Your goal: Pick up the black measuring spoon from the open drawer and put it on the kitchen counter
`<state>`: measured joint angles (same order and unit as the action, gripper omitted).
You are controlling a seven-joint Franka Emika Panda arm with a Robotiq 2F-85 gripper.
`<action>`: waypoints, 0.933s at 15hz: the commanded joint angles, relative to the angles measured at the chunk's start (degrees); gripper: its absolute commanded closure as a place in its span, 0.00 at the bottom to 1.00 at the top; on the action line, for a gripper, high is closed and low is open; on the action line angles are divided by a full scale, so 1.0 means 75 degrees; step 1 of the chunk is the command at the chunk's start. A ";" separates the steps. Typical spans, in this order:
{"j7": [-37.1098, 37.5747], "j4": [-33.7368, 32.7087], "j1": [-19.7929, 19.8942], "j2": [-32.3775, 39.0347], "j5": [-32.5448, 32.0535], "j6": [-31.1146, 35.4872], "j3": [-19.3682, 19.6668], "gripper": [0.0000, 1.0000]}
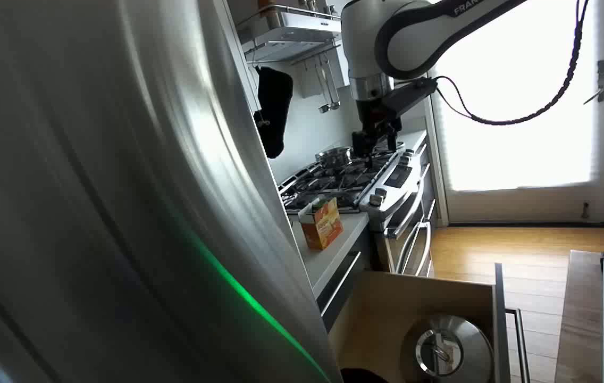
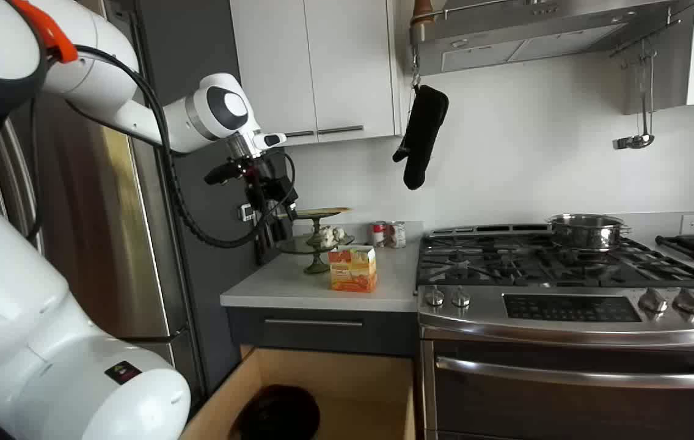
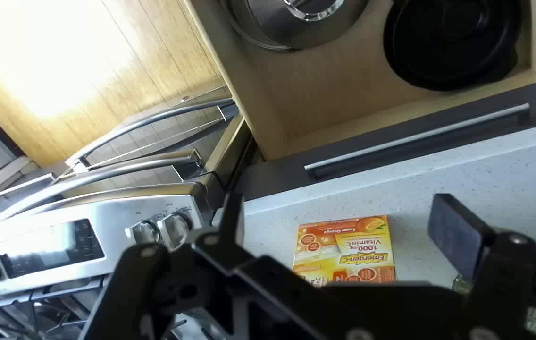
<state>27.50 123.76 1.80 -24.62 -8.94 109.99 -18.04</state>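
In an exterior view, the tabletop (image 2: 286, 287) is carrying an orange box (image 2: 353, 269) near the stove (image 2: 573, 330). In an exterior view, the drawer (image 1: 413, 292) is standing open below the tabletop, a door (image 1: 525, 151) glowing beyond. In the wrist view, the unclenched tool (image 3: 342, 224) is facing the tabletop, fingers (image 3: 459, 233) standing apart

I register a white wall (image 2: 518, 140) below pale upper cabinets (image 2: 328, 67). In an exterior view, bright light fills a door (image 1: 520, 151); my wrist view shows glare across plank flooring (image 3: 103, 89).
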 commanded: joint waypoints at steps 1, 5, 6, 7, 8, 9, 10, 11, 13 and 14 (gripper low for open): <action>0.0077 -0.0023 -0.0224 0.0039 -0.0096 -0.0033 0.0180 0.00; 0.0076 -0.0023 -0.0224 0.0039 -0.0096 -0.0033 0.0180 0.00; 0.0077 -0.0023 -0.0224 0.0039 -0.0096 -0.0033 0.0180 0.00; 0.0076 -0.0023 -0.0224 0.0039 -0.0096 -0.0033 0.0180 0.00; -0.0024 -0.0073 -0.0236 0.0173 -0.0143 0.0020 0.0188 0.00; -0.0502 -0.0033 -0.0422 0.0366 0.0035 0.0112 0.0276 0.00; -0.0846 0.0085 -0.0592 0.0469 0.0249 0.0230 0.0345 0.00; -0.1086 0.0242 -0.0763 0.0546 0.0501 0.0362 0.0383 0.00; -0.1561 0.0537 -0.1047 0.0796 0.0882 0.0593 0.0424 0.00; -0.1825 0.0738 -0.1193 0.0923 0.1137 0.0801 0.0473 0.00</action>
<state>18.90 125.63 -3.40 -20.17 -4.67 112.21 -16.38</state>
